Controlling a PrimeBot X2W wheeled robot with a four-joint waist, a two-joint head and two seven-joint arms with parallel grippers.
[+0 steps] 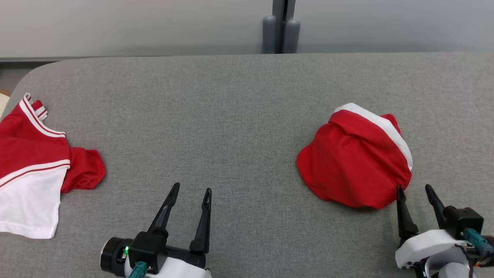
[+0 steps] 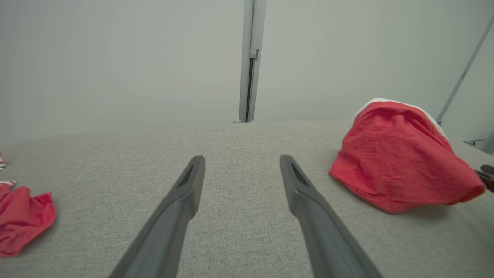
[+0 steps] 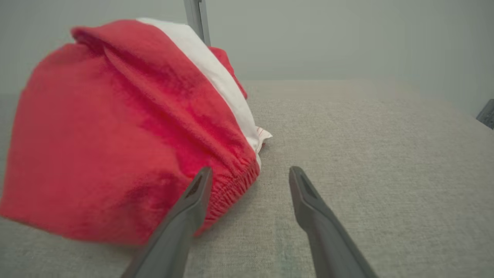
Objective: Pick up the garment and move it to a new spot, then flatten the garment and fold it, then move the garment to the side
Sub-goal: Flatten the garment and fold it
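Note:
A crumpled red garment with a white stripe lies in a mound on the right of the grey table. It fills the left of the right wrist view and sits at the right in the left wrist view. My right gripper stands open at its near right corner, the left finger touching the elastic hem, nothing between the fingers. My left gripper is open over bare table near the front, well left of the mound.
A second red and white garment lies spread at the table's left edge, its red sleeve at the left in the left wrist view. A grey post stands behind the table against the wall.

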